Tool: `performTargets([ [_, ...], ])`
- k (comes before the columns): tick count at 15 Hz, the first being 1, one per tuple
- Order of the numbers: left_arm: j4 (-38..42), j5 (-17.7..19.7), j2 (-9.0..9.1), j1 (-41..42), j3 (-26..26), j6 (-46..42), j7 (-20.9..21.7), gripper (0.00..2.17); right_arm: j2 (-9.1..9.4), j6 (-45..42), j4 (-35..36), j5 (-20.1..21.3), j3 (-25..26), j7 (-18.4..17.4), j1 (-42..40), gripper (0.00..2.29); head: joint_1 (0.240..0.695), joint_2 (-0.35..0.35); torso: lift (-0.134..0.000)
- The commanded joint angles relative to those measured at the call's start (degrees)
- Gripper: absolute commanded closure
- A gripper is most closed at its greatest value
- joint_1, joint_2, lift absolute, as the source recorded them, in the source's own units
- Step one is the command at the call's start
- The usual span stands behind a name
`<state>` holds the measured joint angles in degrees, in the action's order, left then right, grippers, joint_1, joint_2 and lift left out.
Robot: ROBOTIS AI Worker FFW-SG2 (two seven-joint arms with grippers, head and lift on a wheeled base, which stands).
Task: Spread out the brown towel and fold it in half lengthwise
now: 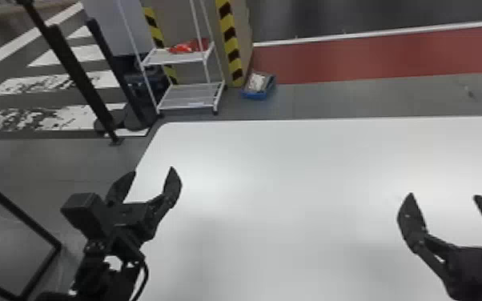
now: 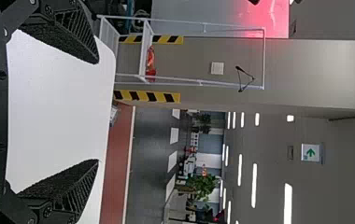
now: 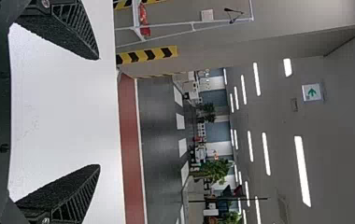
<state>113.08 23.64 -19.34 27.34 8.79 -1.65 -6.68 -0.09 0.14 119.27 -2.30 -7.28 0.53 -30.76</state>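
Observation:
My left gripper (image 1: 153, 176) is held over the left edge of the white table (image 1: 292, 168), its two fingers wide apart. My right gripper (image 1: 443, 197) is above the table's right part, also open with bare table between its fingers. In the left wrist view the left gripper (image 2: 98, 112) has the white tabletop behind its parted fingers. The right wrist view gives the same picture for the right gripper (image 3: 99, 112), holding nothing.
Beyond the table's far left corner stands a white wire shelf (image 1: 190, 96) with a red item on it, and a blue box (image 1: 257, 86) lies on the floor. Black posts (image 1: 80, 80) rise at the left, near a dark frame (image 1: 16, 212).

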Motion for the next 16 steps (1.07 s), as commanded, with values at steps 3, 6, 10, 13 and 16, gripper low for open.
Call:
performTargets([
  [3, -0.05, 0.00, -0.09, -0.01, -0.09, 0.03, 0.00, 0.14, 0.14, 0.00, 0.00, -0.07, 0.08, 0.00, 0.00, 0.04, 0.695, 0.268, -0.123],
  [6, 0.04, 0.00, -0.18, 0.08, -0.17, 0.03, 0.00, 0.14, 0.14, 0.35, 0.00, -0.07, -0.01, 0.00, 0.00, 0.04, 0.695, 0.267, -0.123],
  [10, 0.30, 0.09, -0.53, 0.43, -0.17, 0.03, 0.00, 0.14, 0.14, 1.06, 0.26, -0.07, -0.10, 0.00, 0.17, 0.04, 0.695, 0.267, -0.123],
  [13, 0.65, 0.09, -0.70, 0.61, -0.09, 0.03, 0.08, 0.14, 0.14, 1.76, 0.44, -0.07, -0.27, 0.00, 0.35, 0.04, 0.695, 0.268, -0.123],
  [16, 0.74, 0.18, -0.70, 0.69, 0.00, 0.03, 0.00, 0.14, 0.14, 2.29, 0.70, -0.07, -0.45, 0.00, 0.44, 0.04, 0.695, 0.270, -0.123],
])
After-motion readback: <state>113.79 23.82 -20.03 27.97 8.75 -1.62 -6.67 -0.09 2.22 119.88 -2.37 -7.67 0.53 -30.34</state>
